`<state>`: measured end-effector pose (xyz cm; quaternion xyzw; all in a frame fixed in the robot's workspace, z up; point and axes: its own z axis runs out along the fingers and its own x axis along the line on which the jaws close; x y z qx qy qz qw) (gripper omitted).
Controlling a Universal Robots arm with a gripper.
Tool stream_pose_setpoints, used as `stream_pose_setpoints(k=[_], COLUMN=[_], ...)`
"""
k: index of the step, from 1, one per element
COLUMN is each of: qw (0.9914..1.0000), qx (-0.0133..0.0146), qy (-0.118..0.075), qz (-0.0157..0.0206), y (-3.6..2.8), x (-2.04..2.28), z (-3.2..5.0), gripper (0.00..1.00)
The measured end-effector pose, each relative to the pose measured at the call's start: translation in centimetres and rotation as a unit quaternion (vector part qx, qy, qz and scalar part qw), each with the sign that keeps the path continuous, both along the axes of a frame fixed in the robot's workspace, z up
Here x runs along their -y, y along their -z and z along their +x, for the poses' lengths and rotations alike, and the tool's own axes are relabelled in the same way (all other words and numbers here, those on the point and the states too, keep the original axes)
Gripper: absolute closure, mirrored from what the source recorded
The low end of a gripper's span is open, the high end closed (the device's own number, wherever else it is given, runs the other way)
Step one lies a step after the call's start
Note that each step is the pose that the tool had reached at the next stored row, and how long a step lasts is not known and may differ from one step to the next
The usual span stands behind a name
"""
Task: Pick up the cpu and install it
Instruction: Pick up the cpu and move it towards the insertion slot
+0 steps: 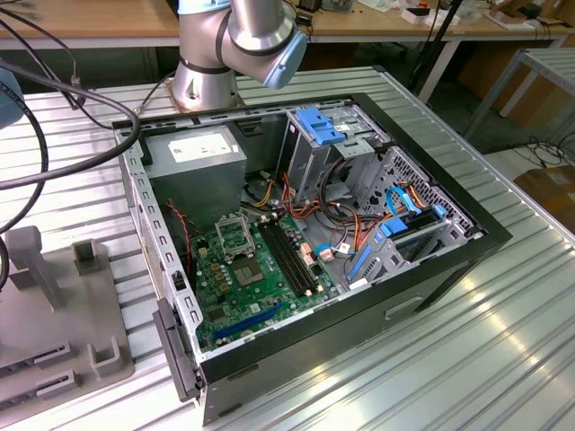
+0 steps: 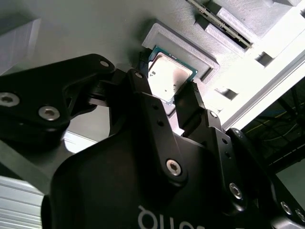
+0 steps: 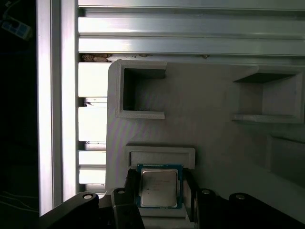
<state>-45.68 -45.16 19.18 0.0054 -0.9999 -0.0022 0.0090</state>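
- Tool (image 3: 160, 194): fingers pressed against two opposite edges of the cpu (image 3: 159, 187), apparently pinching it.
- Cpu: at grey holder tray (image 1: 54, 305), 8 o'clock from computer case (image 1: 431, 278), exterior view.
- Status: pickup begun; installation not yet done.

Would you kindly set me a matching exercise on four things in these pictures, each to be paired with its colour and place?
Things:
1. cpu
2. circuit board
3. metal box
4. gripper

Descriptions:
A. green, on the floor of the open computer case
B. black, straddling the cpu
C. silver-faced, at the pale grey tray
D. grey with a white label, in a corner of the case

Pairs: 1-C, 2-A, 3-D, 4-B
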Motion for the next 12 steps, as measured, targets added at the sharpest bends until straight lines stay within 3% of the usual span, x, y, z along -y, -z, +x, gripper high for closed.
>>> stream_pose_setpoints(k=[7,12], qw=[1.0,1.0], qx=[0.0002,0.0001], qy=[0.0,0.0], qz=[0.0001,0.0], y=[-0.02,-0.47], x=[-0.01,0.0], z=[0.01,0.01], gripper=[0.53,0.53])
